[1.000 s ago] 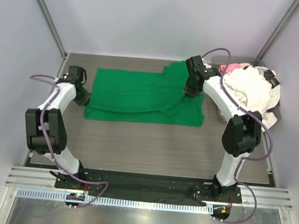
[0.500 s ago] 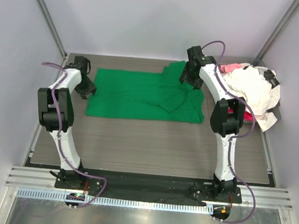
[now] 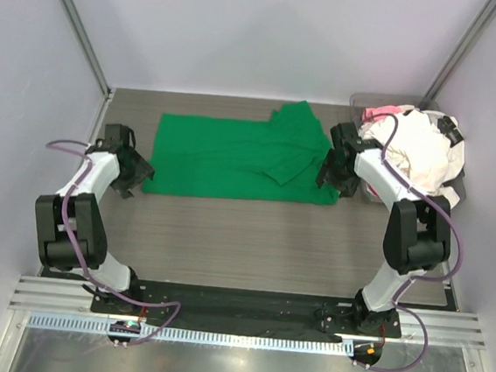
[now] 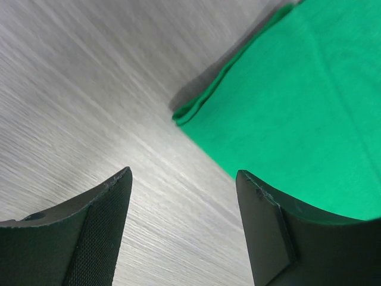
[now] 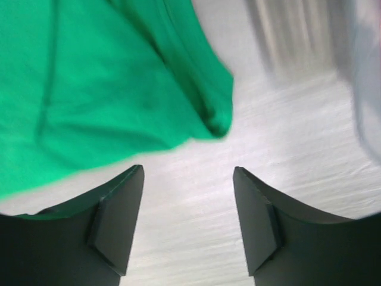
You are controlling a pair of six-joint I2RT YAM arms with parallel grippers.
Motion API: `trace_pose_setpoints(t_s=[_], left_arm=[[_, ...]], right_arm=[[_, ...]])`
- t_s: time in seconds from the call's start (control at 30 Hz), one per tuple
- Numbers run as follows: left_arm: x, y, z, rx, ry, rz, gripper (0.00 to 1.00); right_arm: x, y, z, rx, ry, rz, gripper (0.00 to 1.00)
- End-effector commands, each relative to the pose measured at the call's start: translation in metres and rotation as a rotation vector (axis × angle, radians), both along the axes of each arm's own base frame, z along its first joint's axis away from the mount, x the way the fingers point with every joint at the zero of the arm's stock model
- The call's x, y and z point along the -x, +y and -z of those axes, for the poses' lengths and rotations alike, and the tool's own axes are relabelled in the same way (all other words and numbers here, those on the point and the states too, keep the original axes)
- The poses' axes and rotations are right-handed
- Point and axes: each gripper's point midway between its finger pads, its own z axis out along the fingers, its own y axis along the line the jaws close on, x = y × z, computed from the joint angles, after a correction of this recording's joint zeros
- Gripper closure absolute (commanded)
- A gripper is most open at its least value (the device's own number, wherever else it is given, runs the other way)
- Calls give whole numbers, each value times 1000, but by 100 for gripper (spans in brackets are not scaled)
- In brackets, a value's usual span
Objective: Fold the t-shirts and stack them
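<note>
Top view: high, from near edge, looking down on whole table (image 3: 225, 237). Wrist views: close above table, each sharing one green t-shirt (image 3: 225, 153) corner.

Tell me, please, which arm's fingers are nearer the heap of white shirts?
Right. The right fingers hover beside the heap, at the green shirt's edge; the left fingers are across the table.

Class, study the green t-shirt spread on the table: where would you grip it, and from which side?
Probably the near corners of the green t-shirt: left tool from the left, right tool from the right. Each corner lies flat, free at the cloth's edge, ahead of open jaws.
</note>
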Motion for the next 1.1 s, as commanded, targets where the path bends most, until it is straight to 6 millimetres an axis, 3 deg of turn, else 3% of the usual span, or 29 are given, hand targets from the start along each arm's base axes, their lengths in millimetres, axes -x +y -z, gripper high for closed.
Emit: trace_pose_setpoints(t_s=[0.0, 0.53, 0.67, 0.73, 0.8, 0.83, 0.9, 0.93, 0.97, 1.0, 1.07], left_arm=[[-10, -9, 4, 49, -104, -15, 29], [-13, -10, 51, 72, -94, -35, 34], [-22, -7, 59, 64, -81, -38, 39], [-27, -6, 61, 58, -79, -40, 48], [-38, -4, 58, 59, -87, -38, 60], [-45, -6, 53, 72, -99, -33, 85], [-61, -6, 37, 84, -116, -30, 99], [-67, -6, 29, 87, -125, -24, 100], [-72, -6, 17, 83, -138, -18, 100], [-82, -3, -7, 72, -162, -2, 100], [-84, 6, -35, 18, -190, -12, 100]], right_arm=[[1, 5, 7, -94, -70, 14, 34], [-5, -13, 63, -55, -11, -3, 49], [-8, -13, 71, -57, -7, 0, 63], [-9, -12, 76, -53, 4, -6, 76], [-17, -11, 73, -58, -7, -9, 91], [-20, -10, 71, -59, -9, -13, 96], [-34, -7, 58, -68, -20, -14, 99], [-40, -6, 50, -65, -24, -24, 99], [-64, -4, 21, -67, -92, -29, 99], [-67, -7, 5, -45, -103, -26, 99], [-85, -12, -39, -26, -203, -13, 99]])
